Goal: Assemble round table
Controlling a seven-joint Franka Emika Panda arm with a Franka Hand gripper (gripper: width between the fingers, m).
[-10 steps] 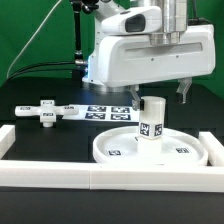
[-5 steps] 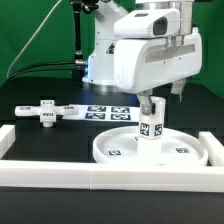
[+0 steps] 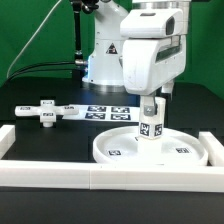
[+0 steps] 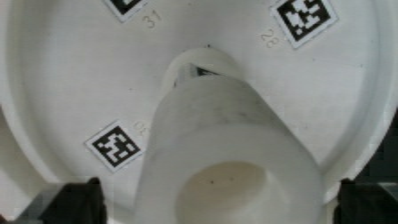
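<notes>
The large rimmed disc (image 3: 112, 153) lies flat at the front, on the exterior view's right. The short cylinder leg (image 3: 151, 126) stands upright in its middle. My gripper (image 3: 152, 103) hangs directly over the leg, and its fingertips reach the leg's top. In the wrist view the leg's top (image 4: 221, 185) sits between my two dark fingers (image 4: 79, 203), with a gap on each side, so the gripper (image 4: 222, 206) is open and empty. The disc (image 4: 71, 90) fills the background there. The cross-shaped piece (image 3: 42, 110) lies on the table at the exterior view's left.
The marker board (image 3: 108, 112) lies flat behind the disc. Long white border rails run along the front (image 3: 90, 177) and the exterior view's left (image 3: 6, 134). The robot's base (image 3: 105, 60) stands behind, in front of a green backdrop.
My gripper has turned in place over the leg, at the same height as before. The leg, disc and cross-shaped piece have not moved.
</notes>
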